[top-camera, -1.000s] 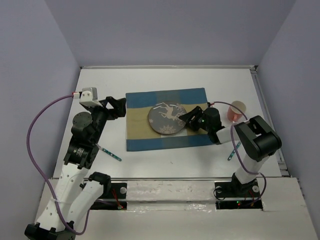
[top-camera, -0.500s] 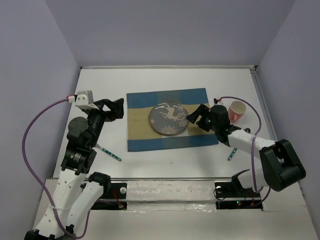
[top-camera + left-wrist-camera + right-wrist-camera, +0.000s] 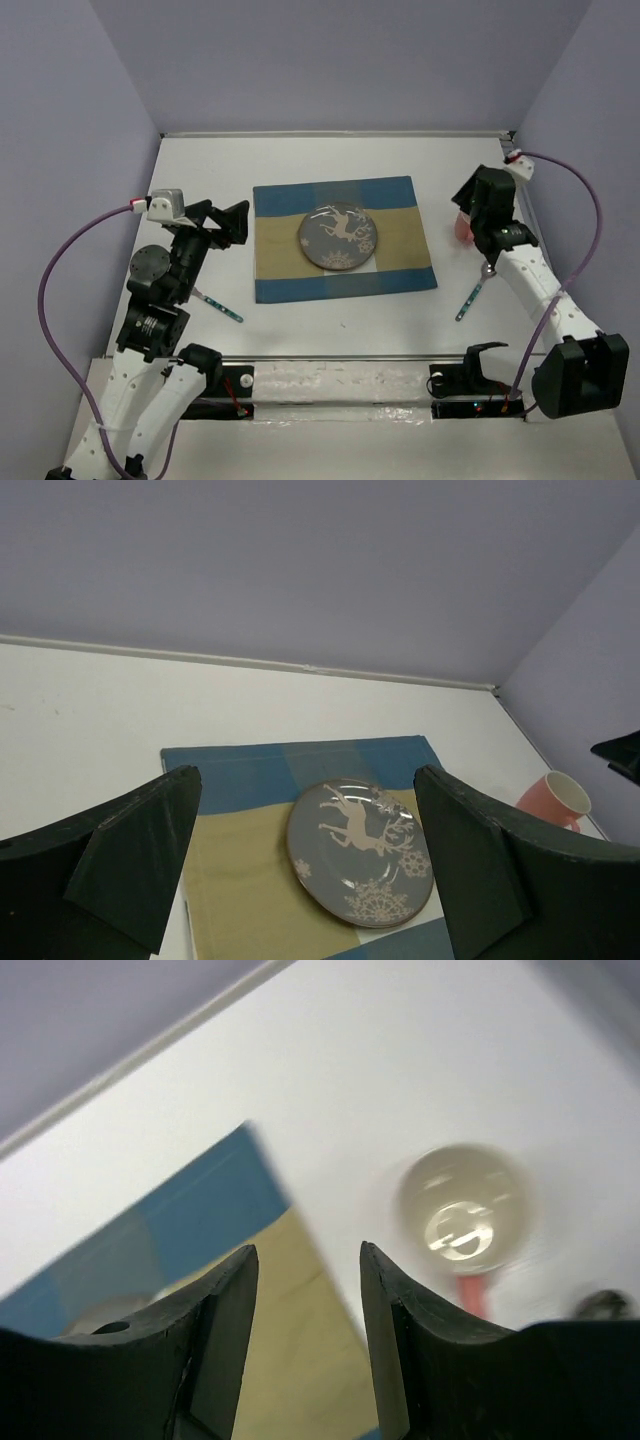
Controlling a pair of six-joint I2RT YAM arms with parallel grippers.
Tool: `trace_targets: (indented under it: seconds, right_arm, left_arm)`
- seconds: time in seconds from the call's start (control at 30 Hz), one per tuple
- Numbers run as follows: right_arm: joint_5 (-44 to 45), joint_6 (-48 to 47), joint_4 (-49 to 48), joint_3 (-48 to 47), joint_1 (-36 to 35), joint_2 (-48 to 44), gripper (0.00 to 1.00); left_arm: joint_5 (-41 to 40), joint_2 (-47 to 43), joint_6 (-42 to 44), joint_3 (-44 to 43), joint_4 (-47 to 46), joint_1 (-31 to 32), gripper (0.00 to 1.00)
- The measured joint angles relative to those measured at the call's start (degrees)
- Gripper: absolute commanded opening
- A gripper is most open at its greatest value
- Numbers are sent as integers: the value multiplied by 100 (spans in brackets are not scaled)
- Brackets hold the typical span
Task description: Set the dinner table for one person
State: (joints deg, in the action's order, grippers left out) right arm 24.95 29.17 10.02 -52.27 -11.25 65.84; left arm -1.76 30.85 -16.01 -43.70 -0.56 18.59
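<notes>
grey reindeer-patterned plate, blue-and-tan checked placemat, pink cup

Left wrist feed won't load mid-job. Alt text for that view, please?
A grey plate with a white deer design sits on a blue and tan checked placemat on the white table, framed by the two dark fingers of the open left gripper. A pink cup stands off the mat at the right edge.
</notes>
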Motion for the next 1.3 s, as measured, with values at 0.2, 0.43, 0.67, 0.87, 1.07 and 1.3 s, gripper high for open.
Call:
trace_targets:
  seconds: [0.2,0.43,0.67,0.87,1.07,1.3]
  right_arm:
    - [297,-188,116,-111,1443,496,57]
    - [-166,-129,188,-111,1996,1307,50]
    - [-599,46,96,-70,2057,1679,34]
    - [-785,129,-24,37,2057,1832,0]
    - [-673,-188,116,72,1834,1447,0]
    - [-721,-713,146,-898,640,1403,0]
  left_arm:
    - [-92,-179,188,0,0,481,99]
    - [-177,-286,278,0,0,686,99]
    - [-179,-286,308,0,0,734,99]
    - [-184,-284,313,0,2,734,99]
    - [-186,-282,313,0,0,734,99]
    - [-212,-236,315,0,2,734,99]
